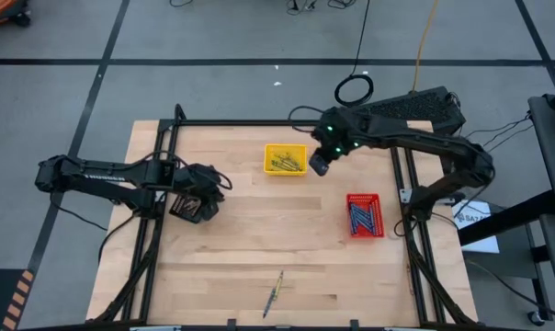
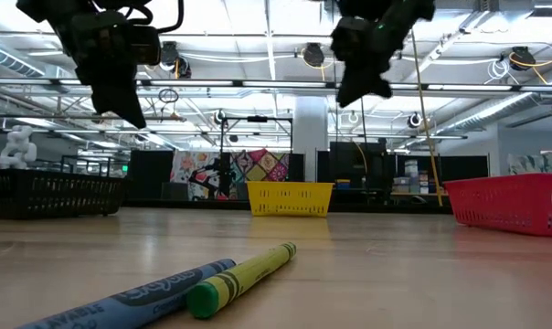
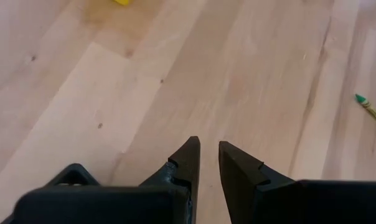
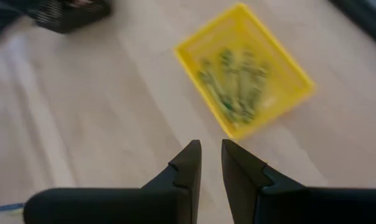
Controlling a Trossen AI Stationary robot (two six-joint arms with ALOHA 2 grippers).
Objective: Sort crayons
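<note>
Two loose crayons lie side by side near the table's front edge (image 1: 276, 292): a blue crayon (image 2: 139, 297) and a yellow crayon with a green tip (image 2: 244, 274). Yellow-green crayons (image 4: 235, 84) lie in the yellow tray (image 1: 270, 152) at the far middle. Blue crayons (image 1: 362, 217) lie in the red tray (image 1: 351, 198) on the right. My right gripper (image 4: 211, 144) hangs in the air beside the yellow tray's right side (image 1: 318, 165), its fingers a narrow gap apart with nothing between them. My left gripper (image 3: 208, 144) waits above the black tray (image 1: 180, 211) at the left, also narrowly open and holding nothing.
A black frame (image 1: 259, 123) runs along the table's far edge and down both sides. Bare wood (image 1: 259, 230) lies between the three trays and the loose crayons. The left wrist view shows one crayon's green tip (image 3: 362, 99) at the picture's edge.
</note>
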